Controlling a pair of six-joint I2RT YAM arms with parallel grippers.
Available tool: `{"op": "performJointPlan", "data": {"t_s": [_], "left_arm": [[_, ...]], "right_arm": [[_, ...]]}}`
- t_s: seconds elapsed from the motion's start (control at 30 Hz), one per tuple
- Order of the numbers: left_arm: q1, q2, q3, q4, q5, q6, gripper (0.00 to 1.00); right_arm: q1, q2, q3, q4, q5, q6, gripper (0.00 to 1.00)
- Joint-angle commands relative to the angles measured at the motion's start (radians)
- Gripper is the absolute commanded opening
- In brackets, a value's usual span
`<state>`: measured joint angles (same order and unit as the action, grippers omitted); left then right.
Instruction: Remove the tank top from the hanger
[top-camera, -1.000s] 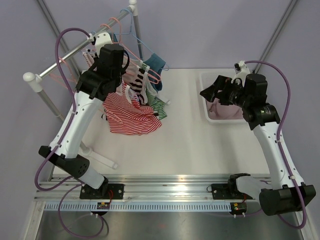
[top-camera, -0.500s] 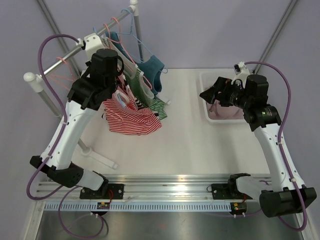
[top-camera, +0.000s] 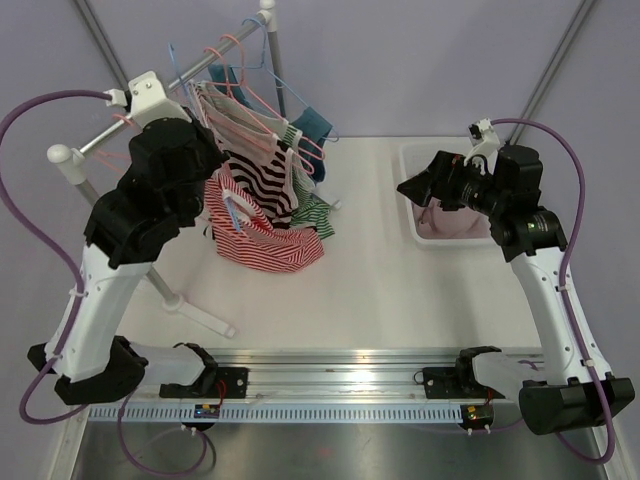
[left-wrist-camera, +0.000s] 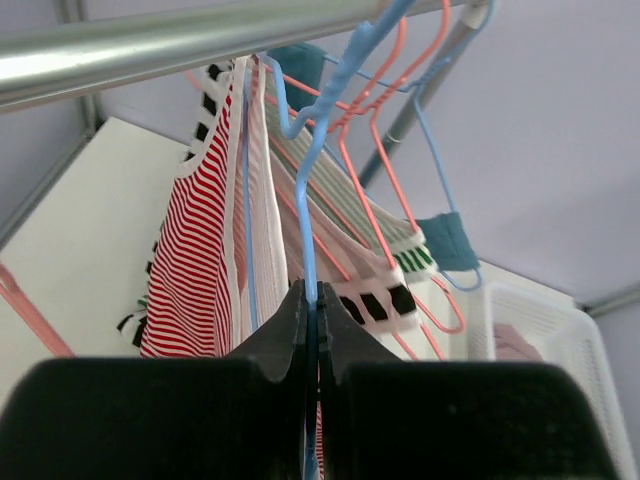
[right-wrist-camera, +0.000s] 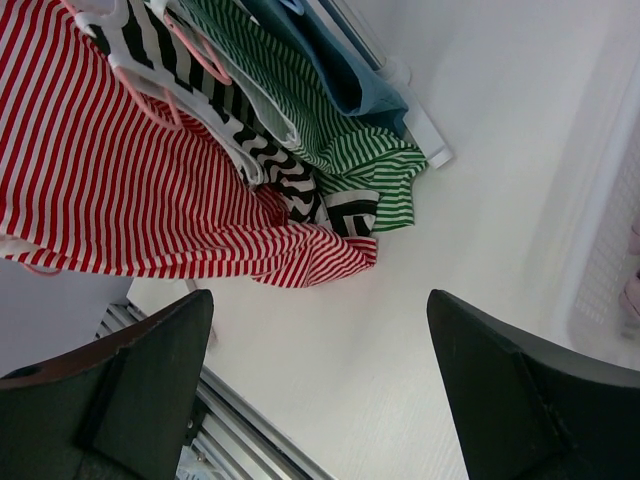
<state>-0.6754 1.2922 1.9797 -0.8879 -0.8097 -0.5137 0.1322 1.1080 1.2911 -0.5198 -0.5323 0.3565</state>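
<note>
White table (top-camera: 400, 290): left end effector (left-wrist-camera: 312, 300) clamps blue hanger (left-wrist-camera: 310, 230); right end effector (right-wrist-camera: 318, 300) gapes apart.

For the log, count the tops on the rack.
4: red-striped lowest, black-striped above it, green-striped right, teal behind; others may be hidden.

The left gripper (left-wrist-camera: 313, 297) hides the blue hanger (left-wrist-camera: 309, 230) below its fingertips.
</note>
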Motion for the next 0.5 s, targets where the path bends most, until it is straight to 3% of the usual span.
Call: {"op": "performJointPlan", "data": {"t_s": [0.0, 0.17, 0.33, 0.47], "left_arm": [[-0.039, -0.141, -0.03, 0.064, 0.078, -0.045, 0.0], [-0.059, -0.307, -0.252, 0.096, 0.252, -0.095, 0.0], [-0.073, -0.467, -0.523, 0.167, 0.536, -0.128, 0.0], [-0.092, -0.567, -0.746, 0.208, 0.742, -0.138, 0.0]], "right_arm": [[0.003, -0.02, 0.04, 0.035, -0.061, 0.013, 0.95], [0.003, -0.022, 0.031, 0.078, -0.149, 0.035, 0.95], [0.009, -0.031, -0.028, 0.219, -0.357, 0.105, 0.99], [0.114, -0.028, -0.042, 0.23, -0.299, 0.085, 1.0]]}}
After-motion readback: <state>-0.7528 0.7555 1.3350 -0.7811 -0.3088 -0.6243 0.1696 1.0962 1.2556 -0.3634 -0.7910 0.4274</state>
